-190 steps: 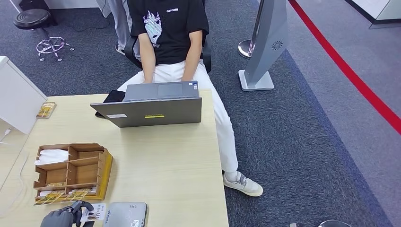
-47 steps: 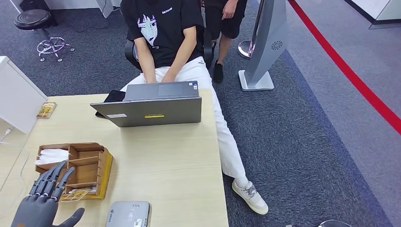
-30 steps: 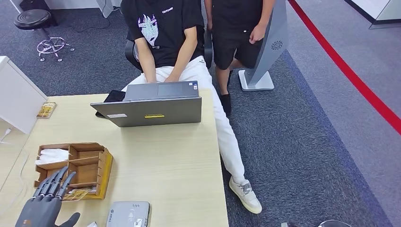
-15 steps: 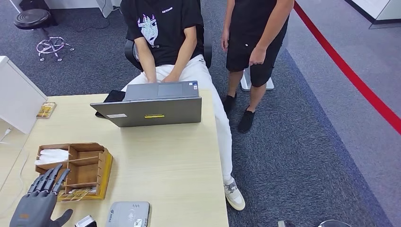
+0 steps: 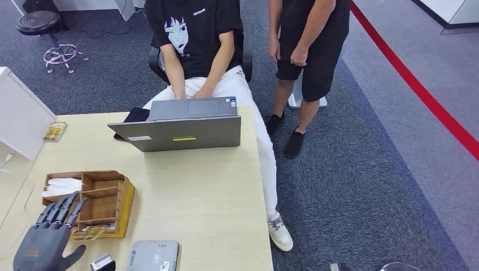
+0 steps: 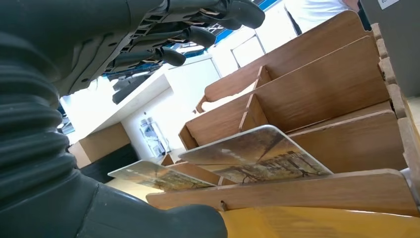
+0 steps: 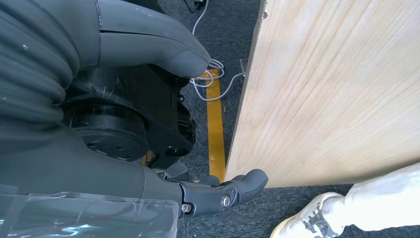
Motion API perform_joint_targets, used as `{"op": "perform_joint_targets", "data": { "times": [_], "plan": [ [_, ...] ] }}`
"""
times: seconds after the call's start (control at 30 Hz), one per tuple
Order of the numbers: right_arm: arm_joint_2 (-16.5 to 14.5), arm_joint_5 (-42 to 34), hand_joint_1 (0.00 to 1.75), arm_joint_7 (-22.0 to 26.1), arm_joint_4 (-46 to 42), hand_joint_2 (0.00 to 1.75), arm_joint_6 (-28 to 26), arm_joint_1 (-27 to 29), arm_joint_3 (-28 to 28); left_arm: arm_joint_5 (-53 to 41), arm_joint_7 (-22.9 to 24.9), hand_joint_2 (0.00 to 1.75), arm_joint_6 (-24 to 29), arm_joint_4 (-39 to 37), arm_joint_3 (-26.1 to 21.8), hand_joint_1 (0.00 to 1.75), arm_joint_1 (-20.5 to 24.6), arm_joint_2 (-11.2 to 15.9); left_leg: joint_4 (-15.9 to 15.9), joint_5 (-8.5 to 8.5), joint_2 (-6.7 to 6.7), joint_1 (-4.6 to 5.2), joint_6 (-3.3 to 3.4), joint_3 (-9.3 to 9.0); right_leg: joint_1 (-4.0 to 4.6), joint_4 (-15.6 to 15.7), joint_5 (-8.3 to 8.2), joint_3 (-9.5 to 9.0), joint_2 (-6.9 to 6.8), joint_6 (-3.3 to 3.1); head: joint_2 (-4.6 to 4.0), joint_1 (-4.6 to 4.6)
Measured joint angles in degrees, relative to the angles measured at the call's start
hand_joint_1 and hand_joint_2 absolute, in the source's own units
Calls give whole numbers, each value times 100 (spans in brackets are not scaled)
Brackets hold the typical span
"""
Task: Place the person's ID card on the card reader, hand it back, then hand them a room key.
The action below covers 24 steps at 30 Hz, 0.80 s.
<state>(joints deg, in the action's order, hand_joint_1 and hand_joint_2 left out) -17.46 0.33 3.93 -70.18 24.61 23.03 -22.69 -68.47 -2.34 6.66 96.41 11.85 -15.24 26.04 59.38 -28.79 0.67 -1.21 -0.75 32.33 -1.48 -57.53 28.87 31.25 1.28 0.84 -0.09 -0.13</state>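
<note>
Left hand (image 5: 48, 240) empty, fingers spread, at tabletop (image 5: 203, 186) near-left corner. Room key cards (image 6: 257, 156) lie in wooden organizer (image 5: 104, 197) just ahead of fingertips. Right hand (image 7: 148, 148): empty.

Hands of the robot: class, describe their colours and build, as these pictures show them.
The left hand is dark grey, with slim segmented fingers and a thick thumb. The right hand is grey too, with a ribbed cover and a darker finger with a silver pin.

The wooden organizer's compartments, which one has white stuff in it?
The far-left compartment of the wooden organizer, the corner nearest the white cabinet. It holds white paper-like items; the near compartments hold picture cards instead.
</note>
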Motion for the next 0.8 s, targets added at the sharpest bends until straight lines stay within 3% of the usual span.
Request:
{"op": "perform_joint_targets", "data": {
  "times": [0.1,0.8],
  "plan": [
    [-1,-5,0,0,19,175,0,-9,-19,-19,-17,175,-36,-30,0,175,47,-15,0,0,0,0,0,1,0,0,0,1,0,0,0,-1],
    [-1,-67,0,-24,34,175,-27,-39,-26,-28,-64,175,-129,-43,0,175,69,-47,0,0,0,0,0,-1,0,0,0,2,1,0,0,0]
  ]
}}
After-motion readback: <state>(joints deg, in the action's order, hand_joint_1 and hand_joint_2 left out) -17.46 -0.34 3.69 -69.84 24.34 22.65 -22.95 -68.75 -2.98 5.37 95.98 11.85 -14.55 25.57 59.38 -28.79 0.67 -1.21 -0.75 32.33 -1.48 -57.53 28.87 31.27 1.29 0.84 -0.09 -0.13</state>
